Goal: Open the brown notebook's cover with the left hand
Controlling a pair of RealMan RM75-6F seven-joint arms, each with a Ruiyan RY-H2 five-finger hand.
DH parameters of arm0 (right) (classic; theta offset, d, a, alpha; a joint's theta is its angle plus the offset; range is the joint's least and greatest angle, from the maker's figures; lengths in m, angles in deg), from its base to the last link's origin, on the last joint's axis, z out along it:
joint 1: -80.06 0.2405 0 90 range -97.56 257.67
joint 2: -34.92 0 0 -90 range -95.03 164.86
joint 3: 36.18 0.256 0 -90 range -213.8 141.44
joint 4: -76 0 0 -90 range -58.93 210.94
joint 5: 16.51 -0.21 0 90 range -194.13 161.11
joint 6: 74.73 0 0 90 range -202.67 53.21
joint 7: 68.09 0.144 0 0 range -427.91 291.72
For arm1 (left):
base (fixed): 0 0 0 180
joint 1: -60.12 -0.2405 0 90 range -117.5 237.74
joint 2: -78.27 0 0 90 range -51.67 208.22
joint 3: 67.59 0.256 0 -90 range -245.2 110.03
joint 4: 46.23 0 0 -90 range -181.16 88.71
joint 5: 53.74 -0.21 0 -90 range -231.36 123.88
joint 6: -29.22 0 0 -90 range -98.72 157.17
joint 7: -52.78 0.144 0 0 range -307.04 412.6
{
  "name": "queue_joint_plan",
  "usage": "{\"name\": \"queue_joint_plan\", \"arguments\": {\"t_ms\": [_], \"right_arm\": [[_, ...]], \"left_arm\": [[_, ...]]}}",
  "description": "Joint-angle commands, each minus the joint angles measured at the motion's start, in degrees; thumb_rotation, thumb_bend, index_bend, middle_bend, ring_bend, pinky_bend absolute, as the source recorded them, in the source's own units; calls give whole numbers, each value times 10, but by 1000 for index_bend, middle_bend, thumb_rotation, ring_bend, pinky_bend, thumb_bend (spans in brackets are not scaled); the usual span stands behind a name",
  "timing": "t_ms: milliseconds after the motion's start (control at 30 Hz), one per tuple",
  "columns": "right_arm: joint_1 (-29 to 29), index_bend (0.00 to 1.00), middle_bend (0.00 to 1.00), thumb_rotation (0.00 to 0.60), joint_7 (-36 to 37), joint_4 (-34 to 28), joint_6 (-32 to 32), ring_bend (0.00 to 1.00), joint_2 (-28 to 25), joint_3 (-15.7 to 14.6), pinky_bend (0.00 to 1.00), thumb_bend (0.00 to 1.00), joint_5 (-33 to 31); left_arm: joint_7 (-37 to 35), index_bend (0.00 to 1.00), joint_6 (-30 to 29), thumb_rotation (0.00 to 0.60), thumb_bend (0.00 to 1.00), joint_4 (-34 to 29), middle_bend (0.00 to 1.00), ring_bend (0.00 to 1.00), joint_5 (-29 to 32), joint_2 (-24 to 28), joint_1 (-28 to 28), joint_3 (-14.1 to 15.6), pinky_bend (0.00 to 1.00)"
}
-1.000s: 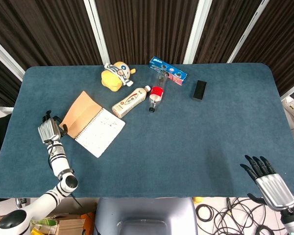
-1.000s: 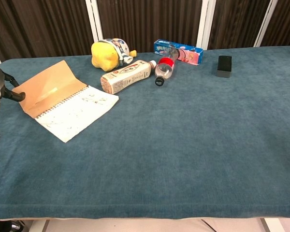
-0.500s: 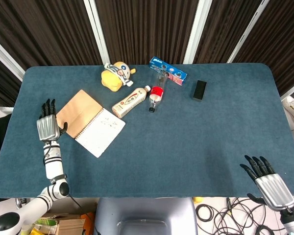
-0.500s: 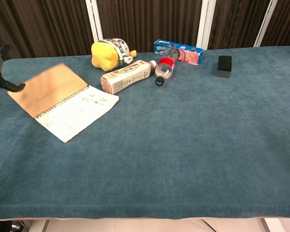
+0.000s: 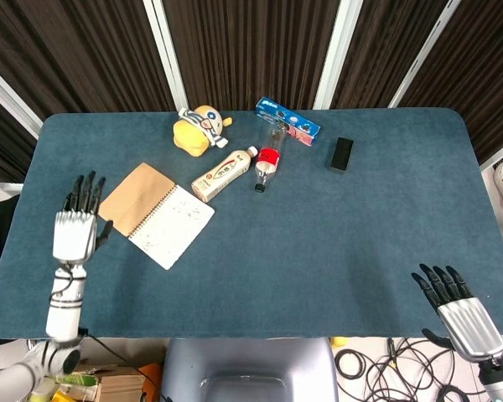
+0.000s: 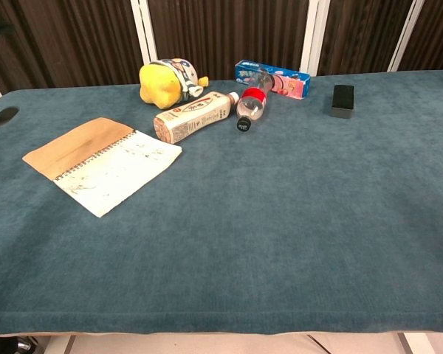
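Note:
The brown notebook lies open on the left of the table: its brown cover (image 5: 134, 198) (image 6: 77, 147) is flat on the cloth, and the white written page (image 5: 171, 225) (image 6: 118, 172) faces up beside the spiral. My left hand (image 5: 75, 229) hovers just left of the cover with fingers spread, holding nothing and apart from the notebook. In the chest view only two dark finger parts show at the left edge. My right hand (image 5: 458, 309) hangs open off the table's front right corner.
A yellow plush toy (image 5: 198, 127), a lying beige drink bottle (image 5: 223, 173), a clear bottle with a red label (image 5: 268, 157), a blue box (image 5: 287, 120) and a small black box (image 5: 341, 154) sit along the back of the blue table (image 5: 335, 251).
My left hand let go of the cover and drew back to the left and up. The cover dropped from a raised tilt to lie flat. My right hand stayed put.

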Motion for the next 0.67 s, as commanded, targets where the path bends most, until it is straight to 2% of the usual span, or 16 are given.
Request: {"name": "queue_joint_plan", "arguments": {"t_ms": [33, 100, 167, 267, 400, 667], "right_arm": [[-10, 0, 0, 600, 3, 12, 25, 0, 13, 6, 25, 0, 6], [-15, 0, 0, 600, 5, 19, 39, 0, 22, 9, 24, 0, 7], [-18, 0, 0, 600, 4, 24, 46, 0, 29, 13, 25, 0, 5], [-19, 0, 0, 600, 0, 26, 48, 0, 35, 18, 25, 0, 0], [-20, 0, 0, 600, -5, 24, 47, 0, 37, 21, 25, 0, -6], [-18, 0, 0, 600, -8, 21, 38, 0, 34, 19, 25, 0, -8]], "left_arm": [[172, 0, -75, 600, 327, -227, 0, 0, -89, 139, -103, 129, 259], [162, 0, -92, 600, 331, -267, 0, 0, -122, 162, -129, 165, 252], [133, 0, -102, 600, 331, -269, 0, 0, -149, 173, -146, 189, 249], [133, 0, -89, 600, 336, -270, 0, 0, -177, 202, -157, 217, 247], [124, 0, -71, 600, 344, -289, 0, 0, -167, 217, -167, 215, 248], [135, 0, -47, 600, 350, -320, 0, 0, -111, 226, -187, 179, 257]]}}
